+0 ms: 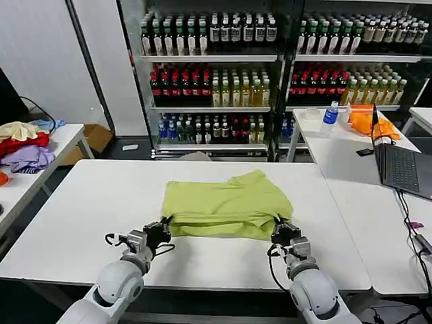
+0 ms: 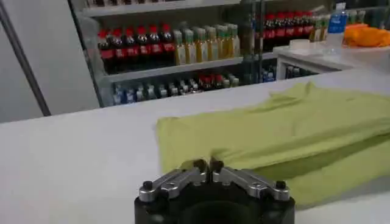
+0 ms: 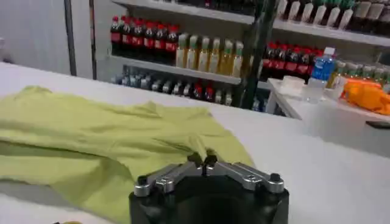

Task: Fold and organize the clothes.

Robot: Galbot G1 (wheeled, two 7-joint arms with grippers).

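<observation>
Setting: white counter (image 1: 88, 202) in front of shelves of bottled drinks (image 1: 209, 88); more counters stand to either side.
T-shirt: the lime T-shirt (image 1: 226, 206) lies mid-counter, already doubled over into a wide band, with the upper layer resting on the lower and a loose hump at the far right.
Left gripper: the left gripper (image 1: 160, 231) is at the shirt's near-left corner, fingers (image 2: 198, 167) pinched together on the fabric edge.
Right gripper: the right gripper (image 1: 281, 231) is at the near-right corner, fingers (image 3: 204, 163) likewise closed on the cloth.
Step in hand: looks like a two-corner hold on the near hem, ready to lower and release it.
Doing it well: lower both corners evenly and keep the hem taut between them, so the thin fabric does not sag or drag the lower layer askew.
Edges: the near counter edge is close behind the grippers; the shirt's far edge has bare counter beyond it.
Open room: bare counter on both sides; laptop (image 1: 405, 169) and cables sit well apart on the right.
</observation>
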